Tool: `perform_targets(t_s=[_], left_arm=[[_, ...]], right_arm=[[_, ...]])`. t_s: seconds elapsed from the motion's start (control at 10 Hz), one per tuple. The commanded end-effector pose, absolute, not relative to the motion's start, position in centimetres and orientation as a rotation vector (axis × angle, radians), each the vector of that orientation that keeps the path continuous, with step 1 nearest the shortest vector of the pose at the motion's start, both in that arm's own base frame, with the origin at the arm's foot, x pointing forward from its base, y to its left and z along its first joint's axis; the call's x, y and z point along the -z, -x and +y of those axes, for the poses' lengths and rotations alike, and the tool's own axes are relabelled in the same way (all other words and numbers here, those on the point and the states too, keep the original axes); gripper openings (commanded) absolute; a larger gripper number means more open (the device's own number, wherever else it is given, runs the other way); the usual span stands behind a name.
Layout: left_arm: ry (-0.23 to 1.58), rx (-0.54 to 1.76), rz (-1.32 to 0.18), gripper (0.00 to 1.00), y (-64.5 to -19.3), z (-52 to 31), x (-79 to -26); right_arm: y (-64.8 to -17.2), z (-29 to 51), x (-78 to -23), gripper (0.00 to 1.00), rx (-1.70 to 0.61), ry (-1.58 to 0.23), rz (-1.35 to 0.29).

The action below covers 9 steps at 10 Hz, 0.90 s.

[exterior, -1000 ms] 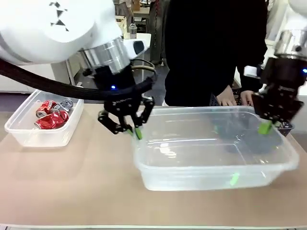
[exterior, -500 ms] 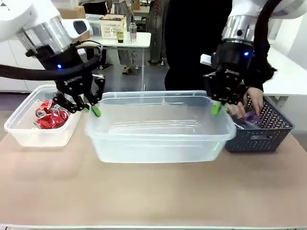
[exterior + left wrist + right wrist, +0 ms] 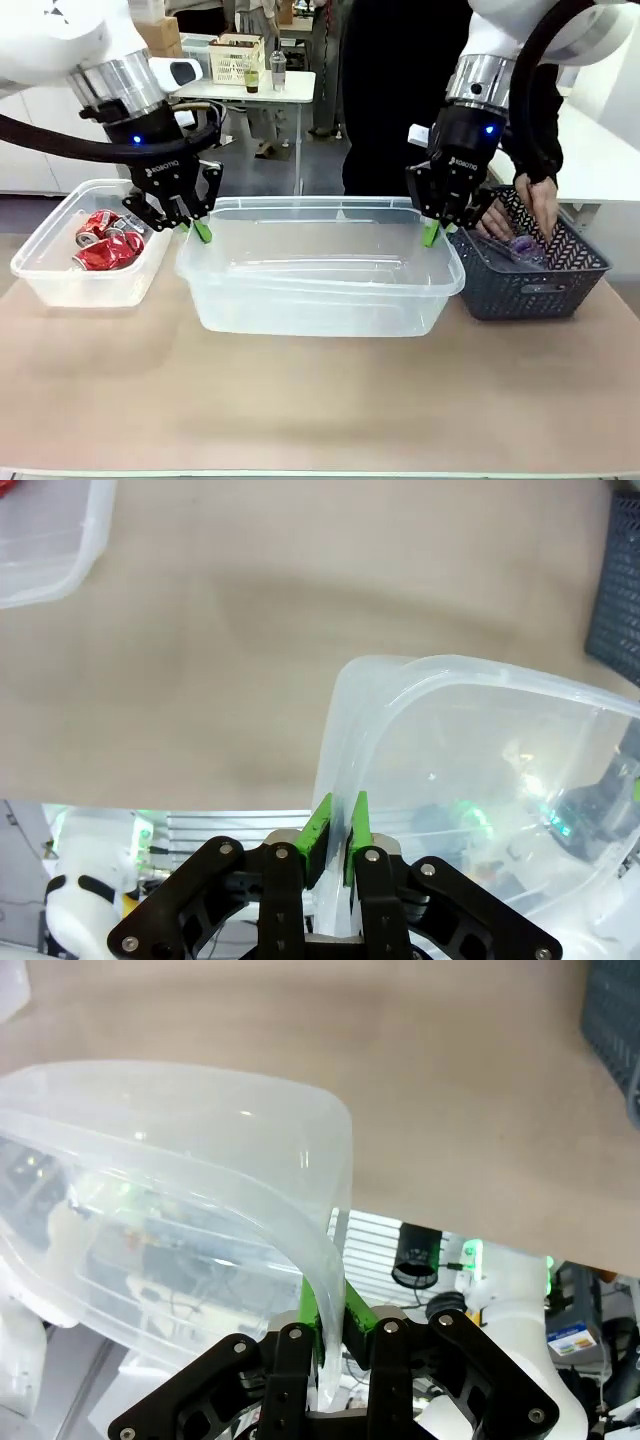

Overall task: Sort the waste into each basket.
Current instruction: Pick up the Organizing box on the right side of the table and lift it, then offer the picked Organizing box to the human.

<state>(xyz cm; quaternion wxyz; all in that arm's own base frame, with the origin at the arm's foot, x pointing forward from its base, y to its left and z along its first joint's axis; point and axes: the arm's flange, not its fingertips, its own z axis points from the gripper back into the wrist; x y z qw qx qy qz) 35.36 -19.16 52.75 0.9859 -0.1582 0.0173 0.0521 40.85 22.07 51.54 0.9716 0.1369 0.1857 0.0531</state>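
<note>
Carried leftward and farther across the table since a second ago, the big see-through tub [image 3: 320, 305] now lies between the smaller tub [image 3: 55, 285] of crumpled red cans [image 3: 105, 248] and the dark lattice basket [image 3: 540, 290]. Its thin, glossy rolled rim is pinched at both ends. The left gripper [image 3: 201, 231] is clamped on the left rim and the right gripper [image 3: 431, 235] on the right, their green pads [image 3: 318, 832] squeezing the plastic wall.

You can read one word, ROBOTIQ, in small white letters on the black body of the left gripper [image 3: 201, 232]; print on the red cans [image 3: 105, 248] is too small for you.
</note>
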Motion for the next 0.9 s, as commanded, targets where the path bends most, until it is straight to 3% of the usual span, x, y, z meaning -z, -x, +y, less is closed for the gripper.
perform_targets(t_s=[0.0, 0.8], left_arm=[[0.329, -0.158, 0.009, 0.01, -34.44, -17.99, -53.19], [0.329, -0.158, 0.009, 0.01, -34.44, -17.99, -53.19]], right_arm=[[-40.68, 22.54, -52.37, 0.0, -0.133, -0.287, 0.37], [-40.68, 22.54, -52.37, 0.0, -0.133, -0.287, 0.37]])
